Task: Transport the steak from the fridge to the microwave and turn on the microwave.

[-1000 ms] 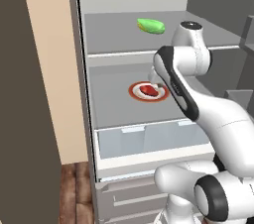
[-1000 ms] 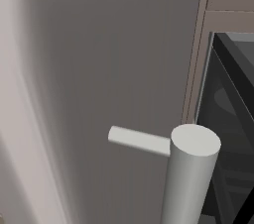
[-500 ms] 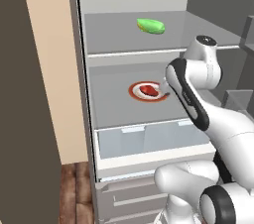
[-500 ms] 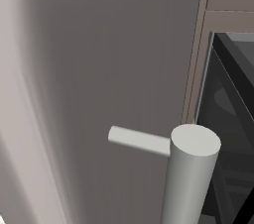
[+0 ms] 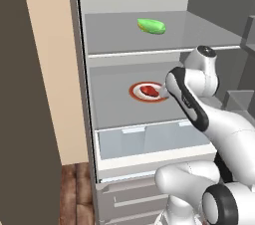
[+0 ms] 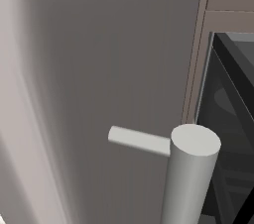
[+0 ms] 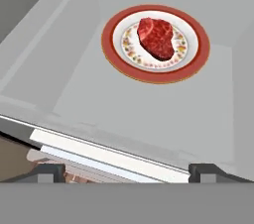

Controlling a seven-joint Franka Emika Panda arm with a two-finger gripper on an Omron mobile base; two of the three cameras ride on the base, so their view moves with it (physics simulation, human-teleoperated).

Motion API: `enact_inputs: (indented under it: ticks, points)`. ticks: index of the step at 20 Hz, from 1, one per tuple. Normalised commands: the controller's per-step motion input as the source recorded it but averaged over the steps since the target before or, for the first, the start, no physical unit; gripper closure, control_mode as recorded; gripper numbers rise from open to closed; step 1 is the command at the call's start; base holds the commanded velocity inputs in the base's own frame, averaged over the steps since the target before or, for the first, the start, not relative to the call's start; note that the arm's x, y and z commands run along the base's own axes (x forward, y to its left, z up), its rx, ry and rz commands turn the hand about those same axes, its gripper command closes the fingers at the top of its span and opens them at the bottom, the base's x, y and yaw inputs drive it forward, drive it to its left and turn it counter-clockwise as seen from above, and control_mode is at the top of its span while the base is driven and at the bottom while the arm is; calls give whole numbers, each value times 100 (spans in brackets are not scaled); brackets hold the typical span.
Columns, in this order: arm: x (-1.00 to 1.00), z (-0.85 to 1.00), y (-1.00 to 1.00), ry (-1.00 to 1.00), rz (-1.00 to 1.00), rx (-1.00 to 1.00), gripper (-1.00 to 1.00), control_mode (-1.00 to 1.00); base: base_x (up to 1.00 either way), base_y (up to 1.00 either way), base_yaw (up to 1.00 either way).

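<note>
Pincer [image 7: 126, 171], spread wide, seemingly short of steak [image 7: 156, 37].

My 2 dark finger tips [image 7: 49, 172] look matt, like hard plastic. The steak [image 7: 156, 37] is rough and moist-glossy on a smooth, glazed-looking plate [image 7: 115, 54]. The fridge [image 5: 124, 109] shelf looks smooth matt grey; its bins [image 5: 144, 139] look like clear plastic.
</note>
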Motion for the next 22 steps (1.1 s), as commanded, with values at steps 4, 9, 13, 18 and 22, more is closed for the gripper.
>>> enact_inputs:
  ticks: [4,9,13,18,22]
  points:
    - [44,-5,-4,0,3,8,-100,-100,0,0,0]
    - [46,-11,0,0,2,4,-100,-100,0,0,0]
    - [48,-31,0,0,3,0,-100,-100,0,0,0]
    - [43,-34,0,0,3,0,-100,-100,0,0,0]
    - [39,-23,0,0,2,0,-100,-100,0,0,0]
